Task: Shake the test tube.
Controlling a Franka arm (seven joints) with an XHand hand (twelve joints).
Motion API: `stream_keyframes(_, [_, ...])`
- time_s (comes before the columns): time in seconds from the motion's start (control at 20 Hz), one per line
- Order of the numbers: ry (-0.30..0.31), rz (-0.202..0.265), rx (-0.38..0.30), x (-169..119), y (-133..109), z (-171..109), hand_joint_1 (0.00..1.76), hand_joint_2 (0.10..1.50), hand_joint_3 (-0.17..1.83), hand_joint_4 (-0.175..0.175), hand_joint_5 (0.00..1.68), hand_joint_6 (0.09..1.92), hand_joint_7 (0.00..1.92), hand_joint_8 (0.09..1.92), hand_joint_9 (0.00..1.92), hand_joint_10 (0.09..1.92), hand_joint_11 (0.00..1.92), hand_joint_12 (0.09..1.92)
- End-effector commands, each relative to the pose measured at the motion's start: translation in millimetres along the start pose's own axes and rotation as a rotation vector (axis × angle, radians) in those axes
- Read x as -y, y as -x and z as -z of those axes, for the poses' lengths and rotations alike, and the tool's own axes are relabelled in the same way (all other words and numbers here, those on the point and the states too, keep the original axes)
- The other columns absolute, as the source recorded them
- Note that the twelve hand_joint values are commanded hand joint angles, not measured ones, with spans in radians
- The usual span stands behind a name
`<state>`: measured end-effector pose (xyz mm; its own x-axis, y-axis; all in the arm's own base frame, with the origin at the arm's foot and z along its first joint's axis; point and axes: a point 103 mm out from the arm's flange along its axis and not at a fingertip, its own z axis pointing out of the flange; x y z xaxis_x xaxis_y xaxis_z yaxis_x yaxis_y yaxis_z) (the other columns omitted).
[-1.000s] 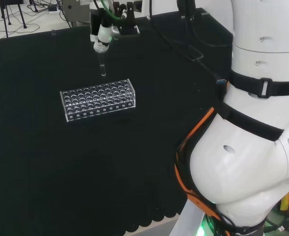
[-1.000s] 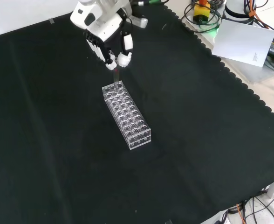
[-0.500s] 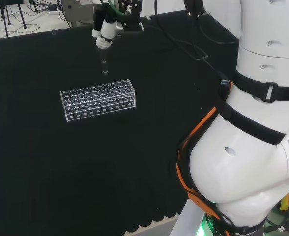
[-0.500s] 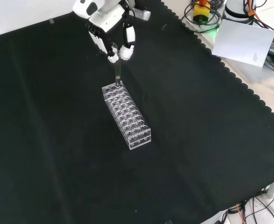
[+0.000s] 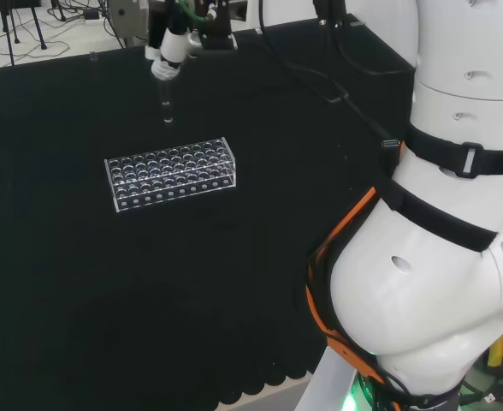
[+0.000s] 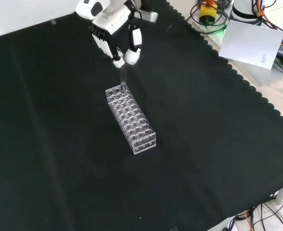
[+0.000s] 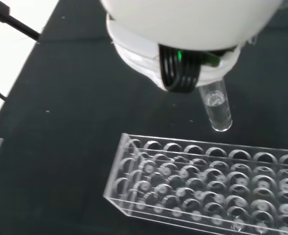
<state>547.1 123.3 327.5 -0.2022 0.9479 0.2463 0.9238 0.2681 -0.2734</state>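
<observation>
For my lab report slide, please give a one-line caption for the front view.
The hand holds a clear test tube above one end of the clear rack.

obstacle: clear rack mid-frame in front view | free: bare black bench all round it, tons of room lower right

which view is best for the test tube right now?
Wrist view: the tube is close and large, hanging from the hand above the rack. In the head view it is a thin sliver below the fingers. In the front view it is faint, its lower end overlapping the rack's far end.
</observation>
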Motion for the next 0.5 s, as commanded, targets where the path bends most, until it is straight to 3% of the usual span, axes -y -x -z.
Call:
stream_keyframes(0.05, [0.003,0.093,-0.016,-12.8,-43.9,0.9,1.44,0.57,0.69,-0.175,1.44,0.10,1.47,0.60,1.51,0.22,1.44,1.03])
stream_keyframes(0.3, [0.000,0.088,-0.006,-13.7,-42.2,1.7,1.44,0.57,0.69,-0.175,1.44,0.10,1.47,0.61,1.50,0.22,1.44,1.03])
stream_keyframes(0.35, [-0.003,0.075,-0.004,-12.5,-35.4,1.0,1.41,0.57,0.71,-0.175,1.45,0.10,1.47,0.59,1.57,0.24,1.45,1.03])
stream_keyframes(0.5, [-0.012,0.023,0.012,-5.4,-3.2,-1.8,1.43,0.57,0.69,-0.175,1.44,0.10,1.47,0.60,1.52,0.23,1.44,1.03])
